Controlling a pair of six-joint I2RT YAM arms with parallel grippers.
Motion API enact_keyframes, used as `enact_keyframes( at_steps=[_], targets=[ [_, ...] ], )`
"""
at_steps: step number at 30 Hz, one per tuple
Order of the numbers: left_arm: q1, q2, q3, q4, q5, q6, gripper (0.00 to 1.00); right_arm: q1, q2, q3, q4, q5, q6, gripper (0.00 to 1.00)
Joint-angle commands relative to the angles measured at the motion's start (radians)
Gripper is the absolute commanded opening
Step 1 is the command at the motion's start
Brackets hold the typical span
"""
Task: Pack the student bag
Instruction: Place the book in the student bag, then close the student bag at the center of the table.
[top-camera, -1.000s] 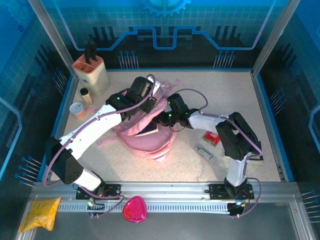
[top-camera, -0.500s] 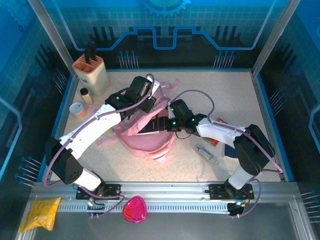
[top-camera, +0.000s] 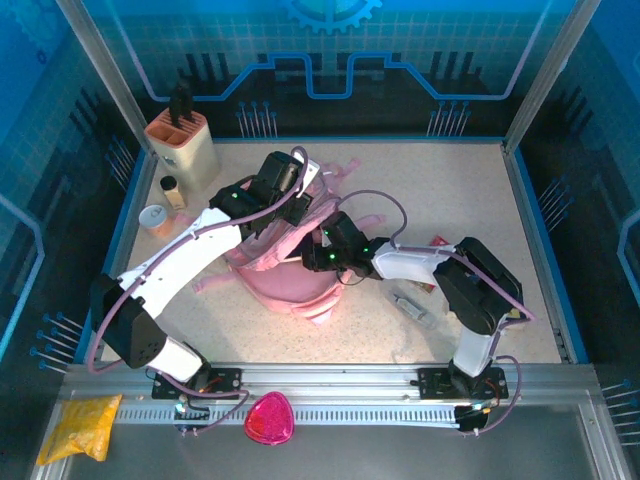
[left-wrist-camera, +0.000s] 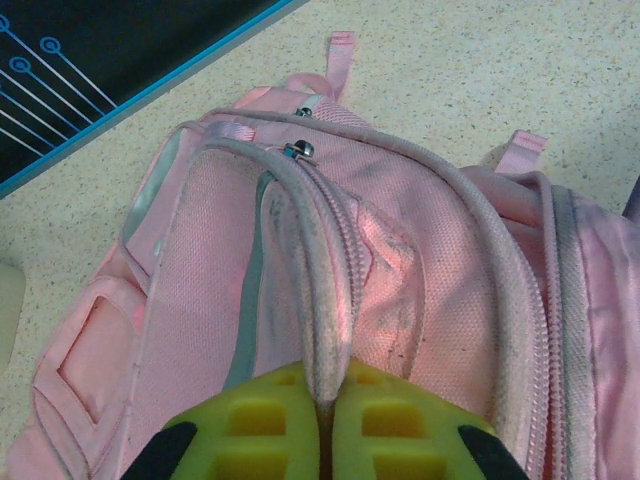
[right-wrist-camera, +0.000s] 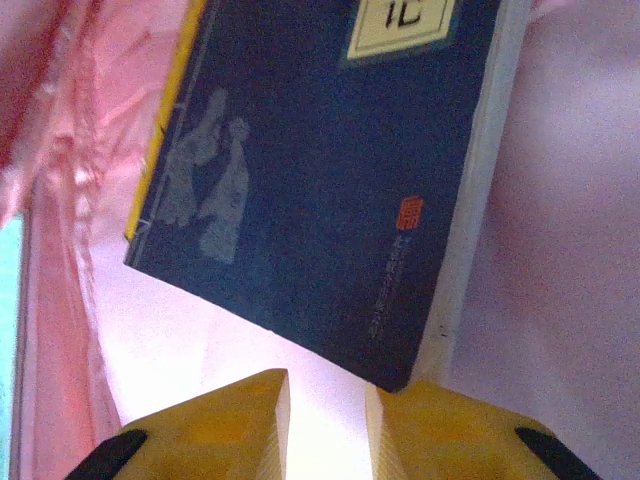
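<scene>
- The left gripper (left-wrist-camera: 322, 405) was clamped on the zipper edge (left-wrist-camera: 328, 300) of the student bag (left-wrist-camera: 430, 290), which spread ahead of its fingers.
- The right gripper (right-wrist-camera: 327, 410), jaws slightly apart and empty, sat inside the bag with a dark blue book (right-wrist-camera: 320, 170) just ahead.
- The step was likely seating the book; the next move called for backing out without dragging it.
</scene>
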Motion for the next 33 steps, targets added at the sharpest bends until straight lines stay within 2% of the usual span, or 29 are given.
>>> enact_keyframes(
  at_steps=[1, 4, 10, 17, 22, 28, 30, 33],
  targets=[
    [0.000, -0.066, 0.024, 0.084, 0.026, -0.005, 0.00, 0.003, 0.026, 0.048, 0.134, 0.063, -0.028, 0.27],
    [0.001, -0.061, 0.026, 0.069, 0.011, -0.004, 0.00, 0.004, 0.003, 0.035, 0.113, 0.026, -0.023, 0.33],
    [0.003, -0.078, 0.003, 0.065, 0.011, -0.018, 0.00, 0.015, -0.179, -0.129, 0.098, -0.003, -0.066, 0.42],
    [0.003, -0.077, -0.076, 0.067, 0.012, -0.041, 0.00, 0.009, -0.455, -0.260, -0.084, 0.075, -0.118, 0.57],
    [0.002, -0.090, -0.153, 0.093, 0.078, -0.065, 0.00, -0.005, -0.600, -0.299, -0.205, 0.153, -0.135, 0.61],
    [0.001, -0.106, -0.202, 0.099, 0.232, -0.107, 0.14, -0.084, -0.721, -0.315, -0.305, 0.171, -0.129, 0.70],
    [0.001, -0.119, -0.221, 0.112, 0.269, -0.133, 0.23, -0.109, -0.744, -0.310, -0.336, 0.172, -0.134, 0.72],
    [0.000, -0.145, -0.260, 0.137, 0.333, -0.165, 0.42, -0.150, -0.768, -0.302, -0.374, 0.186, -0.172, 0.77]
  ],
)
